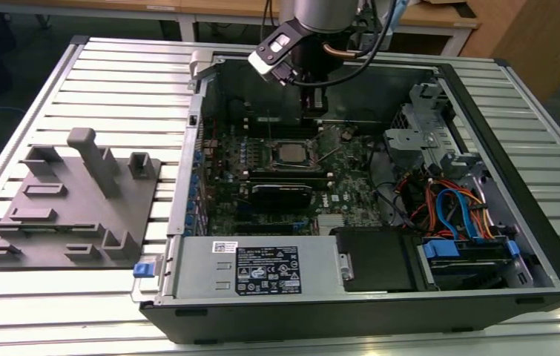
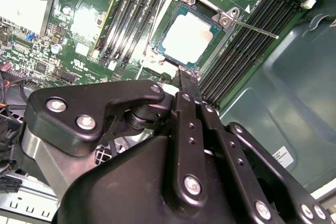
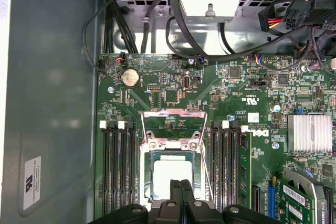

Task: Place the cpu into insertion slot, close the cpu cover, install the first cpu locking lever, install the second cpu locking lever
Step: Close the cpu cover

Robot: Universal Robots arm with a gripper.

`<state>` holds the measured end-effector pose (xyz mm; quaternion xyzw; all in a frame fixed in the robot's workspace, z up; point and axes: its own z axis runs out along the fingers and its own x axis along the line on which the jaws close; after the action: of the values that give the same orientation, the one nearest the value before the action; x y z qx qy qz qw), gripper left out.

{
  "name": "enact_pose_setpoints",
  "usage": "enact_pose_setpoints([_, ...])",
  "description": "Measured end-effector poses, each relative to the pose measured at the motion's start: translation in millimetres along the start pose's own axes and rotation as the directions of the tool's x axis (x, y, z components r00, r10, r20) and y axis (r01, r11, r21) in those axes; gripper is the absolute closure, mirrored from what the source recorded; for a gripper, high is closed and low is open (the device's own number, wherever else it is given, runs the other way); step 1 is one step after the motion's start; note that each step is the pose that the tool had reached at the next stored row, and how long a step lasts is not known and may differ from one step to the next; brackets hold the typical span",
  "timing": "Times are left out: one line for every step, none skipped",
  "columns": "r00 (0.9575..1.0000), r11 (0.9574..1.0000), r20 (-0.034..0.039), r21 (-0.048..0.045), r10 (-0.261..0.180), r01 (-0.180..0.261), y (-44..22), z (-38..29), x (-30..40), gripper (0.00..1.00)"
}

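The cpu [image 3: 170, 174] lies flat in the insertion slot [image 3: 148, 182], its silver-grey top [image 2: 186, 38] ringed by a thin green edge. The cpu cover [image 3: 173, 115], a silvery frame, stands tipped up from the slot's end nearer the coin cell, and the board shows through its window. A thin locking lever [image 2: 257, 27] sticks out sideways from the socket. My gripper [image 3: 181, 186] is shut with nothing between its fingers. Its tips [image 2: 182, 74] hover well above the near edge of the chip. In the exterior view the gripper [image 1: 308, 111] hangs inside the open case, behind the socket [image 1: 288, 152].
Long black memory slots [image 3: 118, 171] flank the socket on both sides. A finned heat sink [image 3: 310, 132] and cable bundles [image 1: 448, 208] lie toward the drive cage. The power supply [image 1: 259, 267] sits at the case front. A grey fixture [image 1: 72, 200] rests on the slatted table at the exterior view's left.
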<state>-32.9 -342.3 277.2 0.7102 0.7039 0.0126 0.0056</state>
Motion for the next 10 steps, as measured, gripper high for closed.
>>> enact_pose_setpoints([1.0, 1.0, 0.0, 0.0, 0.0, 0.0, 0.0, 0.0, 0.0, 0.9])
enact_pose_setpoints([1.0, 1.0, 0.0, 0.0, 0.0, 0.0, 0.0, 0.0, 0.0, 0.9])
enact_pose_setpoints([1.0, 1.0, 0.0, 0.0, 0.0, 0.0, 0.0, 0.0, 0.0, 0.9])
enact_pose_setpoints([1.0, 1.0, 0.0, 0.0, 0.0, 0.0, 0.0, 0.0, -0.1, 0.9])
enact_pose_setpoints([1.0, 1.0, 0.0, 0.0, 0.0, 0.0, 0.0, 0.0, -0.1, 0.9])
enact_pose_setpoints([1.0, 1.0, 0.0, 0.0, 0.0, 0.0, 0.0, 0.0, -0.1, 0.9])
enact_pose_setpoints([1.0, 1.0, 0.0, 0.0, 0.0, 0.0, 0.0, 0.0, -0.1, 0.9])
enact_pose_setpoints([1.0, 1.0, 0.0, 0.0, 0.0, 0.0, 0.2, 0.0, -0.1, 0.9])
enact_pose_setpoints([1.0, 1.0, 0.0, 0.0, 0.0, 0.0, 0.6, 0.0, -0.1, 0.9])
enact_pose_setpoints([1.0, 1.0, 0.0001, 0.0001, 0.0, 0.0, 2.0, 0.0, -0.1, 0.9])
